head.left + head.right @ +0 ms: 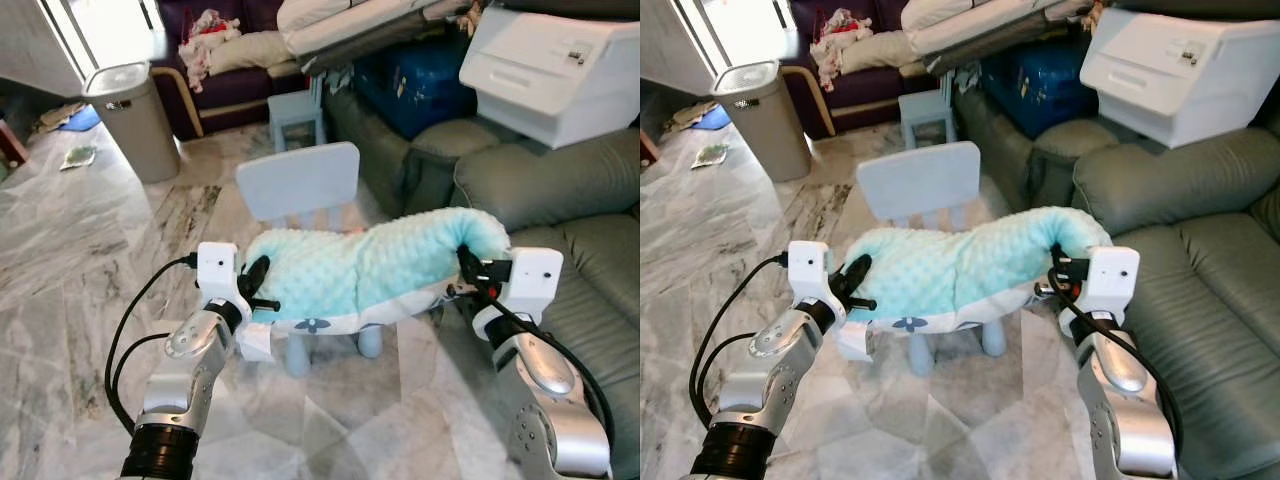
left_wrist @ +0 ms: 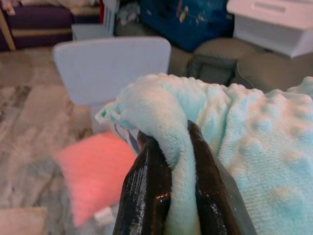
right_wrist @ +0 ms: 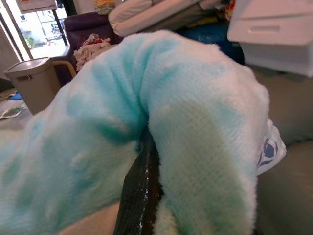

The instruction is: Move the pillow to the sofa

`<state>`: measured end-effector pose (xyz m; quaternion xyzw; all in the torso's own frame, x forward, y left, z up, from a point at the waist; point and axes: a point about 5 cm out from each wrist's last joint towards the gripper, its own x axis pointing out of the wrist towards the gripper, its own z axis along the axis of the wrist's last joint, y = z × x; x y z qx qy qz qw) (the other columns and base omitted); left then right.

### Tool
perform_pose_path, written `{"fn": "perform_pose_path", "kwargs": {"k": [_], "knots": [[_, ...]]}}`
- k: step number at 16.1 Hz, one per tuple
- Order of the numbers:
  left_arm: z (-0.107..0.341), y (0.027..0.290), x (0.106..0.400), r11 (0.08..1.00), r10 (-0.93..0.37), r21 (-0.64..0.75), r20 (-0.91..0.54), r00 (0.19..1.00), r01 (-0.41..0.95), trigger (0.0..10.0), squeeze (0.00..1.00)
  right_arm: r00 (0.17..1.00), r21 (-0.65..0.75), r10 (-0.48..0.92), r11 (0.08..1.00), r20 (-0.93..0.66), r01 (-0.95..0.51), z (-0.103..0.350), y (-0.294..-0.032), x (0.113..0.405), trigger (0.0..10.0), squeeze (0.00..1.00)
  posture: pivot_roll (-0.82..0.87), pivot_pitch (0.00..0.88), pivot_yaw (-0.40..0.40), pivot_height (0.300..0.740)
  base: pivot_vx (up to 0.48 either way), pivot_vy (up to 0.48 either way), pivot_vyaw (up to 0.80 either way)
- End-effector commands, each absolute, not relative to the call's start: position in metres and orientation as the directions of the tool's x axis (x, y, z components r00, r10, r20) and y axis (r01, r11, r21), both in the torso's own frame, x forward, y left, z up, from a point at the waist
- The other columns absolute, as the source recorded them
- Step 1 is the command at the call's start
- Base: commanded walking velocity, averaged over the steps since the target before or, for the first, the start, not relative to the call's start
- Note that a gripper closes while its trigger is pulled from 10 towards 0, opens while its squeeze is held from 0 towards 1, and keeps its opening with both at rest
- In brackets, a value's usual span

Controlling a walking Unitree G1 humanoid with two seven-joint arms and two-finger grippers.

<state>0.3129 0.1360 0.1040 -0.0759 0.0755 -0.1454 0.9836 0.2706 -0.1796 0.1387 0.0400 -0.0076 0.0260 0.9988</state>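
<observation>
Pillow, mint dotted fleece, hung between both grippers above the small blue chair; left gripper and right gripper each pinched an end. Best swing right together, level, onto the grey sofa

You get even, soft daylight across both head views, coming from the bright doorway at the upper left, which is blown out to near white. The marble floor carries a pale sheen and faint shadows. Both head pictures are sharp. In the left wrist view the fingers glint with glare, while the background chair is soft (out of focus). The right wrist view blurs the nearest fabric.
</observation>
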Motion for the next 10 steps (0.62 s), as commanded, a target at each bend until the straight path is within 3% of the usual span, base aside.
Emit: {"fn": "perform_pose_path", "kwargs": {"k": [1, 10], "knots": [[0.1046, 0.1503, 0.3134, 0.962, -0.252, -0.136, -0.125, 0.960, 0.235, 10.0, 0.00, 0.995, 0.085, 0.080, 0.993, 0.053, -0.084, 0.1470, -0.1700, 0.2730, 10.0, 0.00, -0.19, 0.033, 0.083, 0.740, 0.000, 0.000, 0.00], [0.1068, 0.1494, 0.3156, 0.964, -0.252, -0.121, -0.112, 0.961, 0.238, 10.0, 0.00, 0.996, 0.083, 0.071, 0.994, 0.054, -0.075, 0.1481, -0.1711, 0.2742, 10.0, 0.00, -0.19, 0.035, 0.083, 0.740, 0.000, 0.000, 0.00]]}}
